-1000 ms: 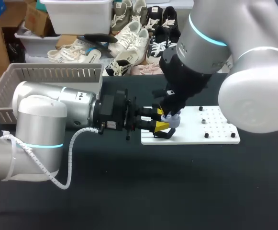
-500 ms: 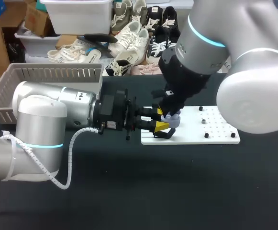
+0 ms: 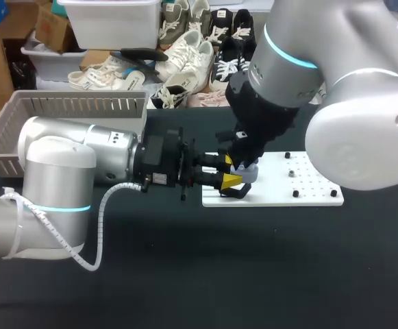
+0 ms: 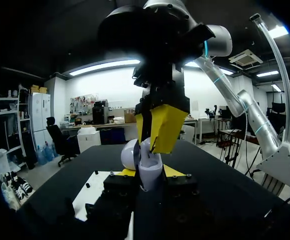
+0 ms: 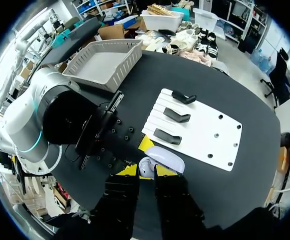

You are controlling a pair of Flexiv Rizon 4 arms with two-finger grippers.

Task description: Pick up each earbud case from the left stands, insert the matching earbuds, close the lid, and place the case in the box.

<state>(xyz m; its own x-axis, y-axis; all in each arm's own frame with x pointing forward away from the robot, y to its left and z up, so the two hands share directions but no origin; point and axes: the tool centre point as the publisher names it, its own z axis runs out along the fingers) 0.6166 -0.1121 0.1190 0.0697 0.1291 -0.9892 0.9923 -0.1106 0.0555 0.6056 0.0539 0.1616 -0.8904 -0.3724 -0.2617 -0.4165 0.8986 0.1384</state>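
Over the board [image 3: 315, 181], level left jaws tight on earbud case [image 3: 245, 171], right jaws closed.

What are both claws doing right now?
Left claw: closed on the earbud case.
Right claw: over the case; closed.

Overhead, right arm [image 3: 281, 75] hides the upper part of the earbud case [image 3: 244, 170], can't tell what's inside it. Left arm [image 3: 68, 164] hides the basket [image 3: 75, 106]'s near side.
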